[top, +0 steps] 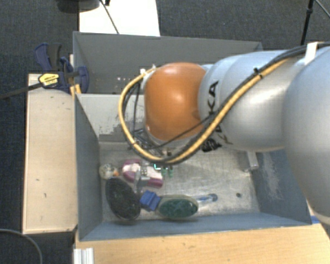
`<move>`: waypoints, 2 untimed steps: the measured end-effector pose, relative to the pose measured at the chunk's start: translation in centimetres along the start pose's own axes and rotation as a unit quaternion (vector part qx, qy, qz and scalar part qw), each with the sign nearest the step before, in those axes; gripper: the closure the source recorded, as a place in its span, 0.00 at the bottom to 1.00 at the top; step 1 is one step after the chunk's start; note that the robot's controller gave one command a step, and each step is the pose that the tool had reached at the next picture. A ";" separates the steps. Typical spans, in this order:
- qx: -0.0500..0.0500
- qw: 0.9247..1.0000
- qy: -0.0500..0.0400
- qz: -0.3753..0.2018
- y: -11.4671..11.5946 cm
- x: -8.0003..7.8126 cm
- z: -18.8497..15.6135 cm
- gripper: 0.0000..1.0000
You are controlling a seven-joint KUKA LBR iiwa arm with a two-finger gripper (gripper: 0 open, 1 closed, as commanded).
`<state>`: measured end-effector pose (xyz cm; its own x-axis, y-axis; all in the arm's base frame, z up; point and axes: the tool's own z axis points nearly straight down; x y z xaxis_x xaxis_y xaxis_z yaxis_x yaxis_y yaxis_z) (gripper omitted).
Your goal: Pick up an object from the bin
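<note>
Mostly the floor of the grey metal bin (93, 147) lies bare to the right and toward the far wall. The things crowd its near left corner, close to the left wall and the near rim. Above them the orange wrist cover (173, 100) and looped cables hide most of the gripper (154, 170), so I cannot tell whether it is apart or together. Its lower end sits just beside a small pink and white plastic piece (132, 172). Left of this piece lies a pale little ball (105, 171). Along the near wall are a black oval brush (122, 199), a blue block (149, 201), a dark green oval pad (177, 207) and a clear tube (208, 199).
</note>
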<state>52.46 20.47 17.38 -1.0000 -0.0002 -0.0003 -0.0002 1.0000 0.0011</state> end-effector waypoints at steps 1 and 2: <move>0.000 0.998 0.000 -0.057 0.9 0.3 6.9 0.00; -0.001 0.995 -0.004 0.102 -3.8 -3.1 10.2 0.00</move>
<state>55.59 16.73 7.20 -0.9793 0.2021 -0.0082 0.2021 0.9794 0.0031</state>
